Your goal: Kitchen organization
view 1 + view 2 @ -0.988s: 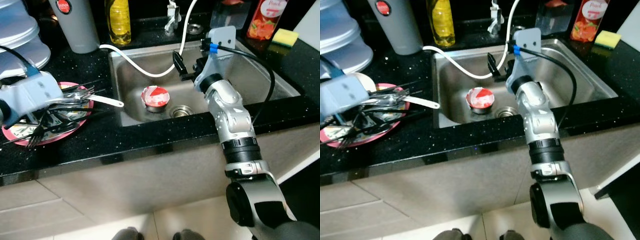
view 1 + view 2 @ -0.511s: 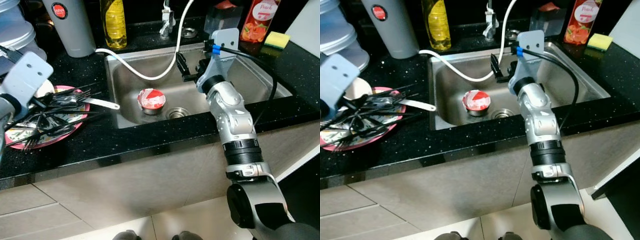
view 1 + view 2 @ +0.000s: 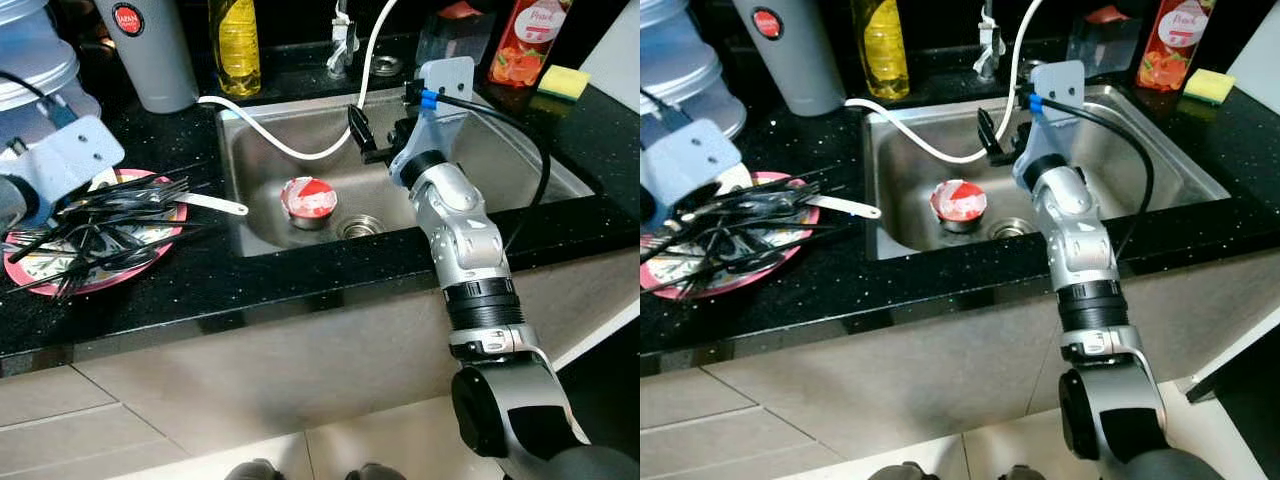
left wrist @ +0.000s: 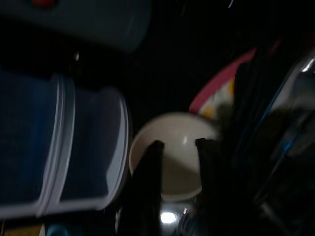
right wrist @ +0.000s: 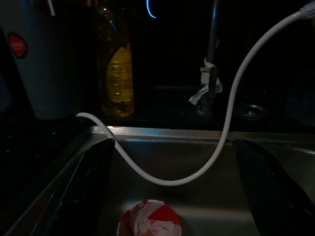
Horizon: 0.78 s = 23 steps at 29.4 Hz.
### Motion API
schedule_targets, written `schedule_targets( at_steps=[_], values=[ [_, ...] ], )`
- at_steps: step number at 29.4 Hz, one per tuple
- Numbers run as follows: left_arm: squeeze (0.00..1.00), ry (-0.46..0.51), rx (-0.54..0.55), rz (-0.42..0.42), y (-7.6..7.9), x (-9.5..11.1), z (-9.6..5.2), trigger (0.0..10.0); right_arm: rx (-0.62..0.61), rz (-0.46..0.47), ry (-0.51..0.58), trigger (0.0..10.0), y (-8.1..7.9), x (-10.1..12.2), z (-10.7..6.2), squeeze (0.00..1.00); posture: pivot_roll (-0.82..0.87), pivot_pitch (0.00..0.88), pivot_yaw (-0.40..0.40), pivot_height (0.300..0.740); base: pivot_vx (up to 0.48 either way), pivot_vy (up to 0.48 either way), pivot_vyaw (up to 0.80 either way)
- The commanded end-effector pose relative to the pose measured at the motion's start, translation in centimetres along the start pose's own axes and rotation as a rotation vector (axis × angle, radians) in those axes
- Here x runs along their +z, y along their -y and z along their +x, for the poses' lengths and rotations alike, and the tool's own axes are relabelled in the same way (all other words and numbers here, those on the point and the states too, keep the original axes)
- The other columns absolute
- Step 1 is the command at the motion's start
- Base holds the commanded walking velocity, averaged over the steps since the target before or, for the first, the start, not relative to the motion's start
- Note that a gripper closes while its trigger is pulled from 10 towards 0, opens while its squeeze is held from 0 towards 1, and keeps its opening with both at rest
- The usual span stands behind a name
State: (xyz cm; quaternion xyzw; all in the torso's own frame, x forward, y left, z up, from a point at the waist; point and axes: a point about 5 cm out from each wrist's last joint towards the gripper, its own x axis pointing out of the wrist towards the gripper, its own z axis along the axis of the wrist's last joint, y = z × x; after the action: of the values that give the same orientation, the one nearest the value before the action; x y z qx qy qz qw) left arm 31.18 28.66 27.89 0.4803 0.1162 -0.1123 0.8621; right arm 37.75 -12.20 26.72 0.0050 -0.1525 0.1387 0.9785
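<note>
The steel sink (image 3: 560, 170) served as the landmark, set in a black speckled counter (image 3: 300, 275). The right gripper (image 5: 172, 187) hung over the middle of the sink, its two black fingers (image 5: 88, 187) spread wide apart and grasping nothing. Below it, on the sink floor beside the drain (image 3: 360, 226), sat a small red-and-white lidded cup (image 3: 308, 200). A white hose (image 3: 290, 146) looped from behind the sink across its back left part. On the counter just beside the sink's left edge lay a pink plate (image 3: 55, 280) heaped with black forks (image 3: 110, 215), and a white spoon (image 3: 215, 203) reached from the plate toward the sink's rim. The left gripper (image 4: 177, 147) hovered at the far side of that plate from the sink, over a small white bowl (image 4: 170, 157), its fingers (image 4: 147, 177) parted and empty. Behind the sink's left corner stood a yellow bottle (image 3: 235, 45) and a grey tumbler (image 3: 150, 50); stacked blue-lidded containers (image 3: 35, 60) sat farther left. Behind the sink's right corner stood a red juice bottle (image 3: 525, 40) and a yellow sponge (image 3: 563, 80).
</note>
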Motion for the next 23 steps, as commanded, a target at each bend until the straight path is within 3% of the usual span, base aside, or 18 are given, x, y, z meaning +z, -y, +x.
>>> schedule_targets(
  at_steps=[1, 3, 4, 6, 14, 15, 17, 18, 19, 23],
  values=[
    [0.00, 0.030, -0.031, 0.031, -0.7, 0.7, -1.1, 4.9, 0.011, -0.003, -0.004, 10.0, -0.3, 0.1, 0.0, 0.00, 0.14, 0.002, 0.047, 0.740, 0.000, 0.000, 0.00],
    [0.00, 0.072, -0.054, 0.049, -0.6, 1.5, -1.6, 8.7, 0.012, -0.003, -0.006, 10.0, -0.3, 0.0, 0.0, 0.00, 0.14, 0.007, 0.045, 0.740, 0.000, 0.000, 0.00],
    [0.00, 0.072, -0.054, 0.049, -0.6, 1.5, -1.6, 8.7, 0.012, -0.003, -0.006, 10.0, -0.3, 0.0, 0.0, 0.00, 0.14, 0.007, 0.045, 0.740, 0.000, 0.000, 0.00],
    [0.00, 0.087, -0.064, 0.054, -0.6, 1.9, -1.9, 10.0, 0.013, -0.002, -0.008, 10.0, -0.3, 0.0, 0.0, 0.00, 0.15, 0.011, 0.043, 0.740, 0.000, 0.000, 0.00],
    [0.00, -0.005, -0.142, 0.054, 1.1, -0.5, -1.1, 10.0, 0.019, 0.006, -0.011, 10.0, -0.6, -0.1, 0.2, 0.00, 0.16, 0.013, 0.041, 0.740, 0.000, 0.000, 0.00],
    [0.12, -0.018, -0.159, 0.060, 1.4, -1.0, -0.8, 10.0, 0.019, 0.007, -0.011, 10.0, -0.7, -0.1, 0.2, 0.00, 0.15, 0.012, 0.041, 0.740, 0.000, 0.000, 0.00],
    [0.12, -0.020, -0.169, 0.064, 1.6, -1.1, -0.7, 10.0, 0.019, 0.007, -0.011, 10.0, -0.7, -0.1, 0.2, 0.00, 0.15, 0.013, 0.042, 0.740, 0.000, 0.000, 0.00],
    [0.75, -0.023, -0.169, 0.063, 1.7, -1.3, -0.6, 10.0, 0.018, 0.007, -0.011, 10.0, -0.7, -0.1, 0.2, 0.00, 0.15, 0.013, 0.042, 0.740, 0.000, 0.000, 0.00],
    [1.00, -0.032, -0.165, 0.056, 1.7, -1.4, -0.5, 10.0, 0.017, 0.007, -0.011, 10.0, -0.6, -0.1, 0.2, 0.00, 0.15, 0.014, 0.043, 0.740, 0.000, 0.000, 0.00],
    [1.00, -0.041, -0.126, 0.026, 1.2, -1.5, -0.1, 10.0, 0.011, 0.007, -0.010, 10.0, -0.5, -0.1, 0.1, 0.00, 0.15, 0.015, 0.046, 0.740, 0.000, 0.000, 0.00]
  ],
)
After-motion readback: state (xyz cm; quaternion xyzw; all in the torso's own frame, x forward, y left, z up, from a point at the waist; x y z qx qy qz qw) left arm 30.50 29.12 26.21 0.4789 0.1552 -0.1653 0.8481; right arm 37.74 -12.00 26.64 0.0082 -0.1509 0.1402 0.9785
